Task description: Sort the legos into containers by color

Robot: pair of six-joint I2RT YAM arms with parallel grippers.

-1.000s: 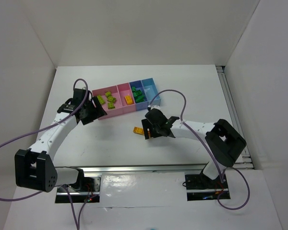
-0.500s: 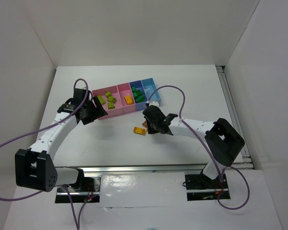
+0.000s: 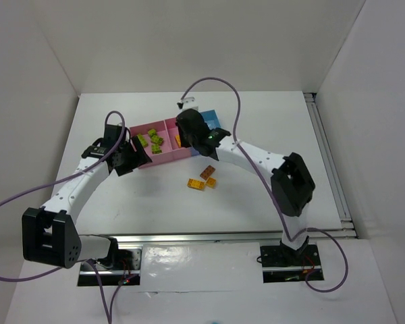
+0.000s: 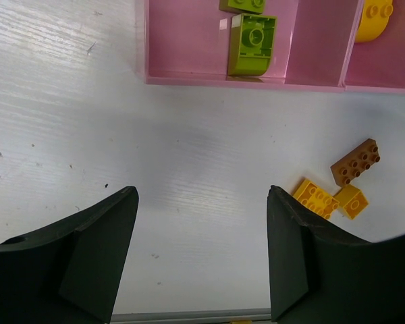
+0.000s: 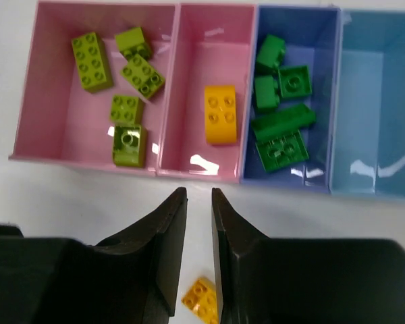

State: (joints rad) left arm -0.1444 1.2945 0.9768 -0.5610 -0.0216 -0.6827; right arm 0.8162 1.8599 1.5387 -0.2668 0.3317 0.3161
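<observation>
The containers (image 5: 167,167) are a joined row of bins. The left pink bin holds several lime legos (image 5: 91,61), the second pink bin one yellow-orange lego (image 5: 221,113), the darker blue bin several dark green legos (image 5: 281,121), and the light blue bin (image 5: 378,108) nothing. My right gripper (image 5: 198,196) hovers in front of the second pink bin, shut with nothing between its fingers. Three loose legos lie on the table: yellow-orange (image 3: 196,183), brown-orange (image 3: 207,172) and a small yellow one (image 3: 212,181). My left gripper (image 4: 202,196) is open and empty over bare table near the left pink bin (image 4: 189,79).
The white table (image 3: 256,115) is walled by white panels on three sides. A purple cable (image 3: 212,84) arcs above the right arm over the bins. A metal rail (image 3: 327,162) runs along the table's right edge.
My right gripper shut without taking a lego, then rose from the loose ones and swung back over the bins, uncovering the brown-orange and small yellow ones. The left arm has not moved.
</observation>
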